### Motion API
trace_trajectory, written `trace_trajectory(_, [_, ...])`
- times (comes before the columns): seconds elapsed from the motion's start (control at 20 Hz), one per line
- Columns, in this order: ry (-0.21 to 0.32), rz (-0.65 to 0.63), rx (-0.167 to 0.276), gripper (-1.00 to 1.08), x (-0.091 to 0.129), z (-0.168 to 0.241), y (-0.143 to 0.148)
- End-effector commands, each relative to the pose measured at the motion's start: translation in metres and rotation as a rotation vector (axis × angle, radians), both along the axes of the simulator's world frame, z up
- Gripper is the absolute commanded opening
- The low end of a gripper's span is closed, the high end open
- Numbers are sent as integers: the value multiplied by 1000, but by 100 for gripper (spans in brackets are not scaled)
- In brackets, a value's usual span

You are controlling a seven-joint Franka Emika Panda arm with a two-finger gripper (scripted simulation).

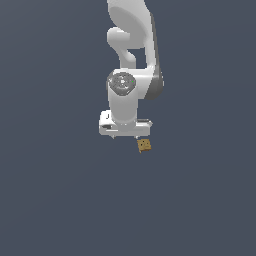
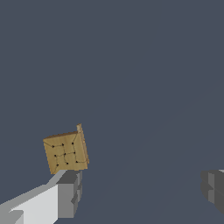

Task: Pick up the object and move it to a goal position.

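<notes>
The object is a tiny tan-brown block (image 1: 144, 145) with dark spots on its face. In the exterior view it sits just below the gripper's right end. My white gripper (image 1: 126, 136) points down and is open and empty. In the wrist view the block (image 2: 65, 151) lies tilted just past the tip of one grey finger (image 2: 68, 192). I cannot tell whether it touches that finger. The other finger (image 2: 213, 187) is far off to the side. The block is not between the jaws. No goal marker shows in either view.
A plain dark grey-blue surface (image 1: 60, 200) fills both views. The white arm (image 1: 131, 45) rises above the gripper in the exterior view.
</notes>
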State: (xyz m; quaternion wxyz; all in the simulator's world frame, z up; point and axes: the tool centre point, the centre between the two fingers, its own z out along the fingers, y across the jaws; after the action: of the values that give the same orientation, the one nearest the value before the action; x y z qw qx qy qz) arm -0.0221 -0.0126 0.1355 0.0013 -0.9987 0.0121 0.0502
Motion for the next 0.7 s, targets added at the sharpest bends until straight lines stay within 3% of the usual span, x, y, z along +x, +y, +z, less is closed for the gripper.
trace_trajectory(0.0, [0,0,0,100,0,0,0])
trace_trajectory(0.4, [17,-73,-3,100,-9,-16,-26])
trace_trajectory(0.65, [15,-68,-4,100,-9,-16,-23])
